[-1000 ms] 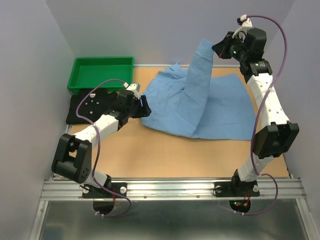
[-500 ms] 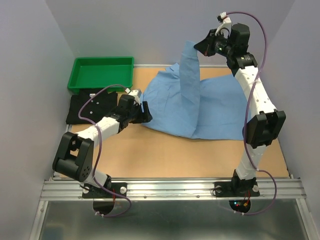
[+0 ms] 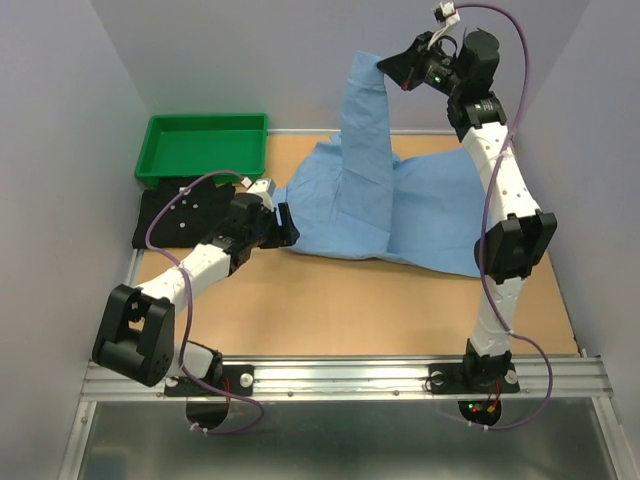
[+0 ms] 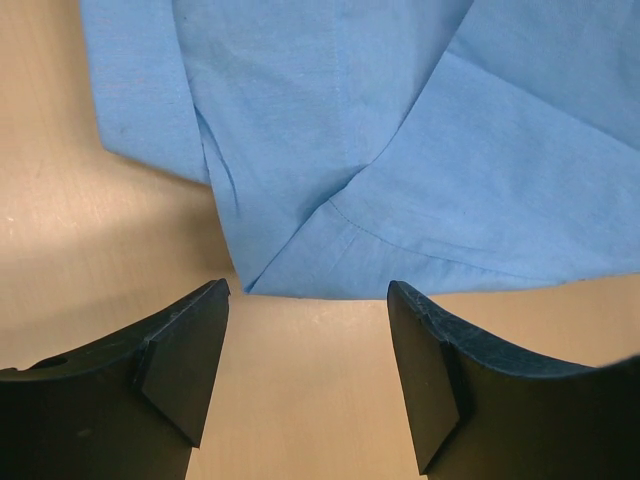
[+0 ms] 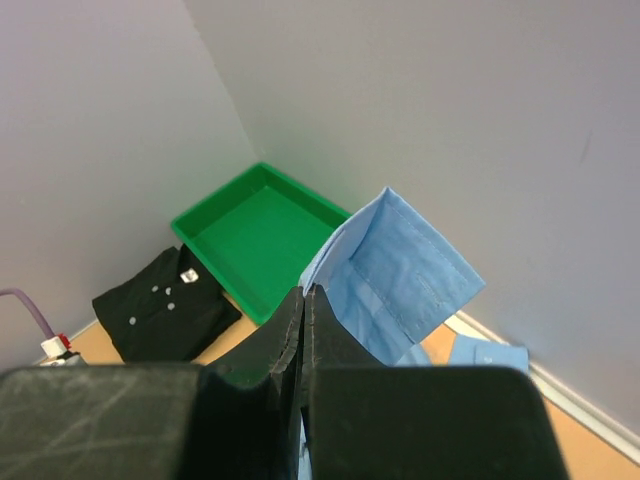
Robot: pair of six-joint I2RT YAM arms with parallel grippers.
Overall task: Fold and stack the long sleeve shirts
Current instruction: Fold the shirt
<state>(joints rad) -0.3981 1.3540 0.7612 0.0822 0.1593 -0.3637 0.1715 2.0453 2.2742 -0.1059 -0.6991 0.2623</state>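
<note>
The light blue shirt [image 3: 420, 205] lies spread on the back half of the table. My right gripper [image 3: 385, 66] is shut on the cuff of its sleeve [image 5: 400, 270] and holds it high above the table, the sleeve [image 3: 362, 140] hanging down in a long strip. My left gripper [image 3: 290, 225] is open and empty, low over the table just in front of the shirt's left hem corner [image 4: 300, 270]. The black shirt [image 3: 180, 215] lies folded at the left, and shows in the right wrist view [image 5: 165, 310].
A green plastic tray [image 3: 205, 145] stands at the back left, behind the black shirt, and also shows in the right wrist view [image 5: 255, 235]. Grey walls close in the back and both sides. Bare wood runs along the table's front [image 3: 350, 300].
My right gripper has carried the sleeve cuff up and to the left. My left arm has barely moved.
</note>
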